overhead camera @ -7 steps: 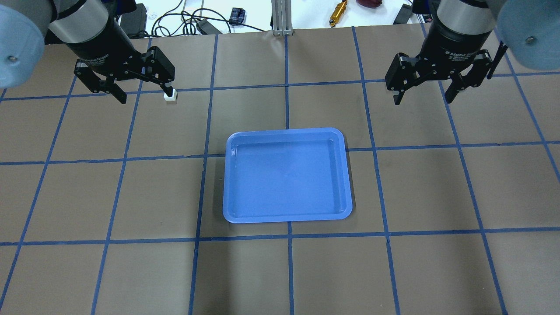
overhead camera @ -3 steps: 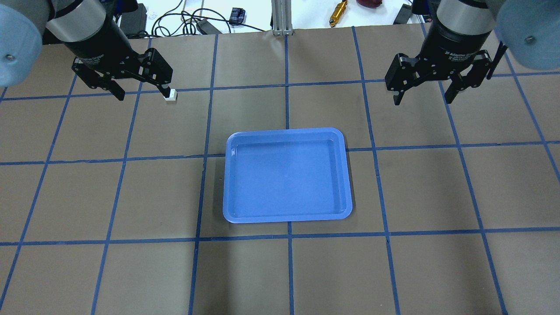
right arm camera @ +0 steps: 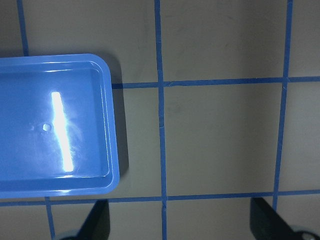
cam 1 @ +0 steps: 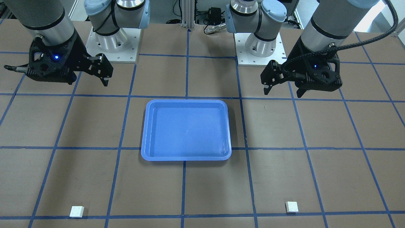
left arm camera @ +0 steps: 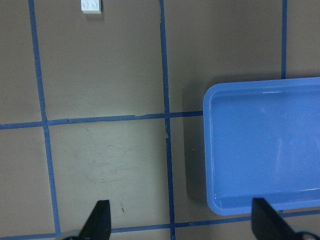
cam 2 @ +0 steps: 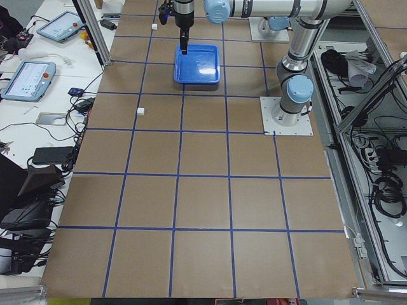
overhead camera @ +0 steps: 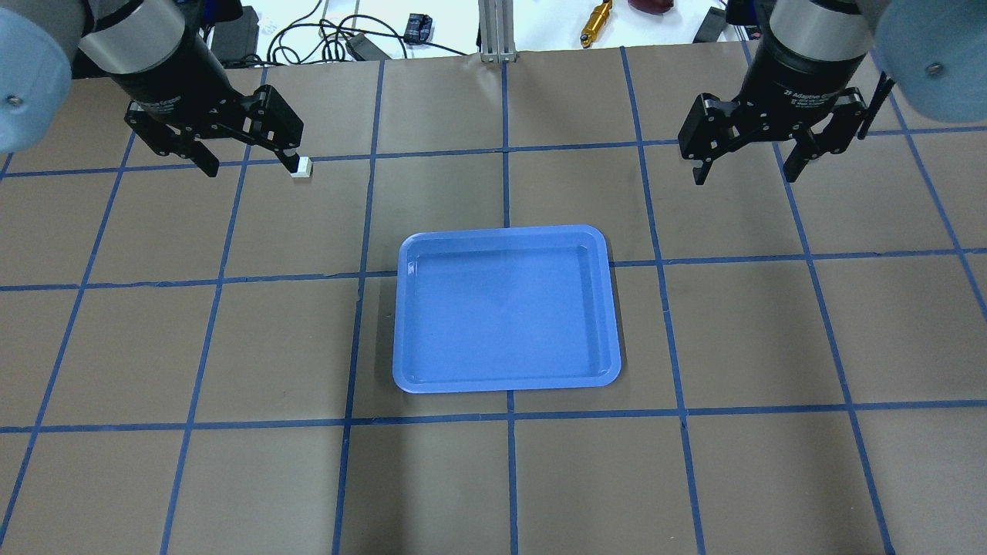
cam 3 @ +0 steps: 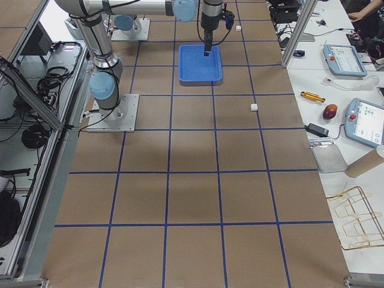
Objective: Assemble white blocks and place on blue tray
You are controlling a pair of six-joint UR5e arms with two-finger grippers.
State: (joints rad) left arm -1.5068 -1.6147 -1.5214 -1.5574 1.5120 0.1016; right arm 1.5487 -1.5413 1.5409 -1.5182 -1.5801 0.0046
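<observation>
The blue tray (overhead camera: 506,308) lies empty in the middle of the table. One white block (cam 1: 291,207) lies on the far side on my left; it also shows in the overhead view (overhead camera: 302,166) and at the top of the left wrist view (left arm camera: 90,5). The other white block (cam 1: 77,211) lies on the far side on my right, hidden behind the right gripper in the overhead view. My left gripper (overhead camera: 253,168) and right gripper (overhead camera: 746,176) are both open and empty. They hang high above the table, well apart from the blocks and the tray.
The table is brown paper with a blue tape grid. Cables, a yellow tool (overhead camera: 596,21) and a metal post (overhead camera: 497,31) lie beyond the far edge. The arm bases (cam 1: 112,41) stand on the robot side. The right wrist view shows a large part of the tray.
My left gripper has shifted slightly toward the table's far edge, showing more of the white block beside its finger. The right gripper, the tray and the blocks have not moved.
</observation>
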